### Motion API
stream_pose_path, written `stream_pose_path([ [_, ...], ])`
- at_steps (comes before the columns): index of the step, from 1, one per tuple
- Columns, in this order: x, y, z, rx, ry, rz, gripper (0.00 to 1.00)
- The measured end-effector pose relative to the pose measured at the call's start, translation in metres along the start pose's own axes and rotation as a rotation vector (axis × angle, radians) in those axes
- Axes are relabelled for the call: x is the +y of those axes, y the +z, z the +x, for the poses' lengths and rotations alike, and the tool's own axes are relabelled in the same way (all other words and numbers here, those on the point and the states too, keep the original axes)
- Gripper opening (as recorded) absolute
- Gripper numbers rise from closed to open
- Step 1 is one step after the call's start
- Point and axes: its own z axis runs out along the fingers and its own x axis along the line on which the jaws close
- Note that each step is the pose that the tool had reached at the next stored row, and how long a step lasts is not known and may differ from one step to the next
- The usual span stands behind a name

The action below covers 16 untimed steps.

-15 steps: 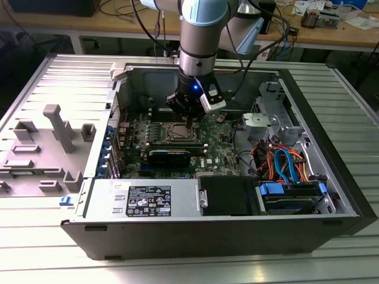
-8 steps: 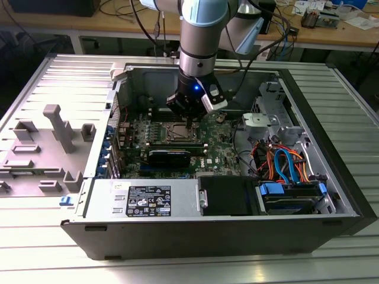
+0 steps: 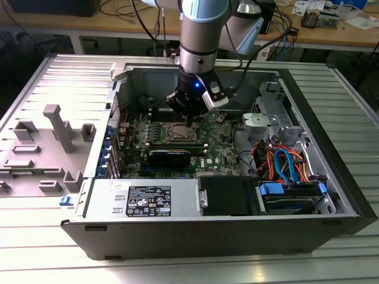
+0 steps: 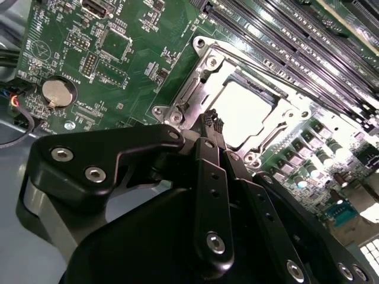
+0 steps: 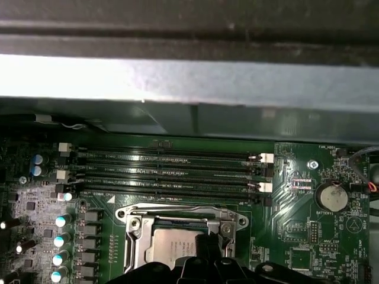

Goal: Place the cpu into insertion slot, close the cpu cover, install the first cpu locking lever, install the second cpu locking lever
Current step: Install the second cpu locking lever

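Hand (image 4: 213,121) low over the cpu (image 4: 243,112); cpu cover (image 4: 204,74) down.

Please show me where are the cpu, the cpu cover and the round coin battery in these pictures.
cpu (image 4: 244,112): second wrist view, on its bright metal top.
cpu cover (image 4: 208,64): second wrist view, on the frame's corner.
coin battery (image 4: 58,92): second wrist view, on its round face.

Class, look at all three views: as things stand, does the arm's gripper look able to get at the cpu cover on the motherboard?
Probably yes. The gripper hangs right at the cpu cover inside the open case, and nothing lies between them; the cpu shows through the cover's cut-out.
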Motion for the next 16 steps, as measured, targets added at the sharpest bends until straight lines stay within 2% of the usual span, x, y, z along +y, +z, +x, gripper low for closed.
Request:
stream_pose_path([
  [13, -0.0095, -0.0015, 0.0006, 0.0, 0.001, 0.0002, 0.11],
  [16, -0.0101, -0.0012, 0.0005, -0.0004, 0.018, -0.0002, 0.11],
])
